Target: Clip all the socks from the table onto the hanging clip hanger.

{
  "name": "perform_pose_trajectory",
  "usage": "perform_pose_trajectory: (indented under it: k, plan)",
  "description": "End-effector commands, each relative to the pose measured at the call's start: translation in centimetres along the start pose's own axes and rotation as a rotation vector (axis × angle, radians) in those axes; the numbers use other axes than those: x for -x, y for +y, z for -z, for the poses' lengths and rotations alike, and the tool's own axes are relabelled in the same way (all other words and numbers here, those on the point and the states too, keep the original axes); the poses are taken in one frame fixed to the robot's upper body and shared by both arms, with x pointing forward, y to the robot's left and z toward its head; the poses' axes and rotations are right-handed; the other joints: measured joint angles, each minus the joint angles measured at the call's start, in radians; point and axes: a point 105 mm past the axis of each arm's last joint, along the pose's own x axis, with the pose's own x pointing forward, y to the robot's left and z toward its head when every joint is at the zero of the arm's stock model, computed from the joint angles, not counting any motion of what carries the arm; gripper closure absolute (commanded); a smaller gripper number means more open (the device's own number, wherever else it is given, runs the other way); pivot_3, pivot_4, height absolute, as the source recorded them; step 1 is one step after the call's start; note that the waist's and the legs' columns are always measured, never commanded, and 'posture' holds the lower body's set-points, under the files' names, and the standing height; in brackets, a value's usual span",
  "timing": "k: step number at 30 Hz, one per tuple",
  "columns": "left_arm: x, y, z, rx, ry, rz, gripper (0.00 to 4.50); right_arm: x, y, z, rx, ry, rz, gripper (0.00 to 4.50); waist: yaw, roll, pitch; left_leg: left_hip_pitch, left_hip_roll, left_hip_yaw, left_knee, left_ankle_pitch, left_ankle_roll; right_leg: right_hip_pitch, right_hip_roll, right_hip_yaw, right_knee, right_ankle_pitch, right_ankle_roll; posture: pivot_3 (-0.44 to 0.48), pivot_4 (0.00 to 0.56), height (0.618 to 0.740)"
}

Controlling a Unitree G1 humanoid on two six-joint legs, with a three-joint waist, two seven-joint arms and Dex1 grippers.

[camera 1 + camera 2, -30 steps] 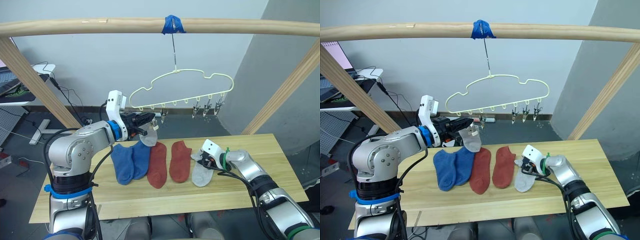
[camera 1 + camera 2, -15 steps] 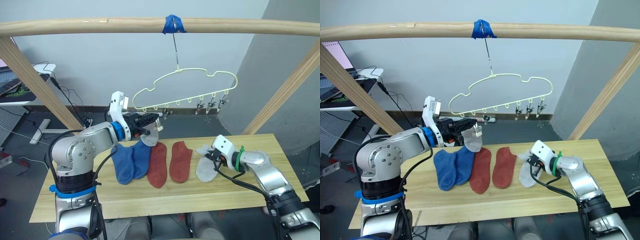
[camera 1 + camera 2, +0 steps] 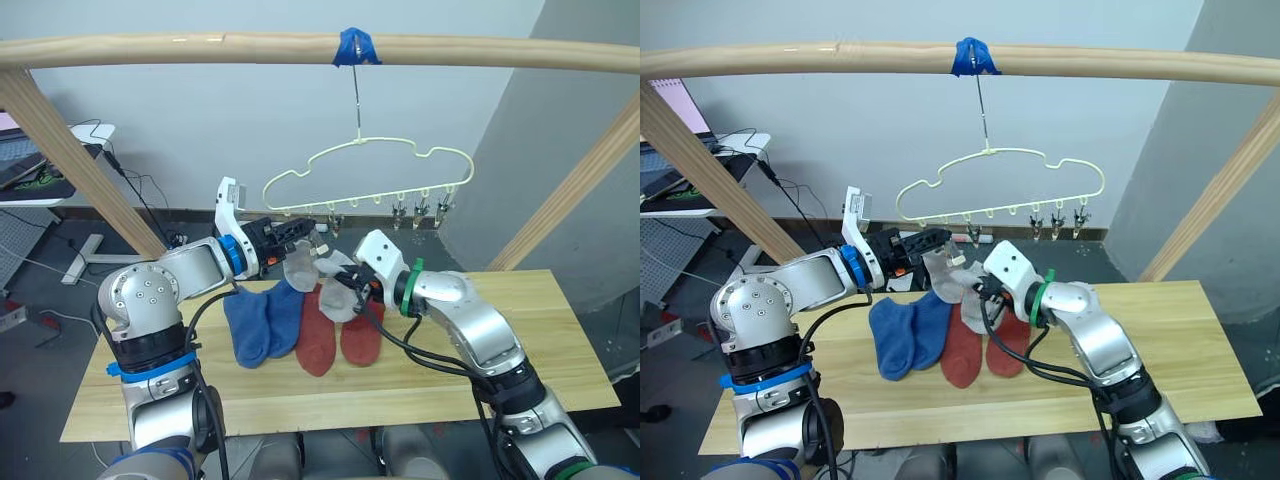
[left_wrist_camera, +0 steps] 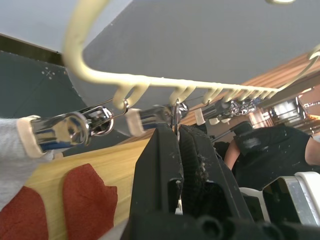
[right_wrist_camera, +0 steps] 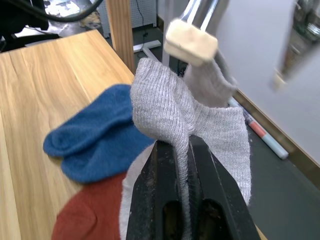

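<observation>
The table (image 3: 560, 340) lies below both arms, with two blue socks (image 3: 258, 322) and two rust-red socks (image 3: 340, 330) flat beneath the right gripper (image 3: 345, 285). Above the grippers the clip hanger (image 3: 370, 180) dangles from its long hook. The left gripper (image 3: 300, 232) is pressed together on one of its clips, a grey sock (image 3: 298, 268) hanging just under it. The right gripper pinches the second grey sock (image 5: 170, 107), bunched, close beside the left. I'd worry the free-hanging hanger swings as that sock is pushed in, so the clip bites too little fabric and it drops
</observation>
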Motion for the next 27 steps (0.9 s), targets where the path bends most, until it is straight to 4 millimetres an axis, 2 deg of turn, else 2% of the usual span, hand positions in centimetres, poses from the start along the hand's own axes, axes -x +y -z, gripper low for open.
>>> perform_pose_trajectory:
  k: [1, 21, 27]
  plan:
    - [0.2, -0.8, -0.7, -0.016, -0.025, 0.024, 4.5, 0.0, -0.2, -1.4, 0.016, -0.043, 0.014, 4.47, 0.005, 0.0, 0.0, 0.0, 0.0, 0.0, 0.0, 0.0, 0.0, 0.0, 0.0, 0.0, 0.0, 0.0, 0.0, -0.079, 0.167, 0.74]
    - [0.0, -1.1, -0.3, -0.026, -0.003, 0.046, 4.5, 0.0, -1.0, -4.0, 0.038, -0.111, 0.046, 4.47, 0.01, 0.0, 0.0, 0.0, 0.0, 0.0, 0.0, 0.0, 0.0, -0.001, 0.0, 0.0, 0.0, 0.0, 0.0, -0.089, 0.15, 0.74]
    - [-0.1, -1.3, -0.2, -0.033, -0.002, 0.055, 4.5, -0.1, -1.1, -4.1, 0.042, -0.115, 0.048, 4.47, 0.009, 0.0, 0.0, 0.0, 0.0, 0.0, 0.0, 0.0, 0.0, -0.001, 0.0, 0.0, 0.0, 0.0, 0.0, -0.089, 0.146, 0.74]
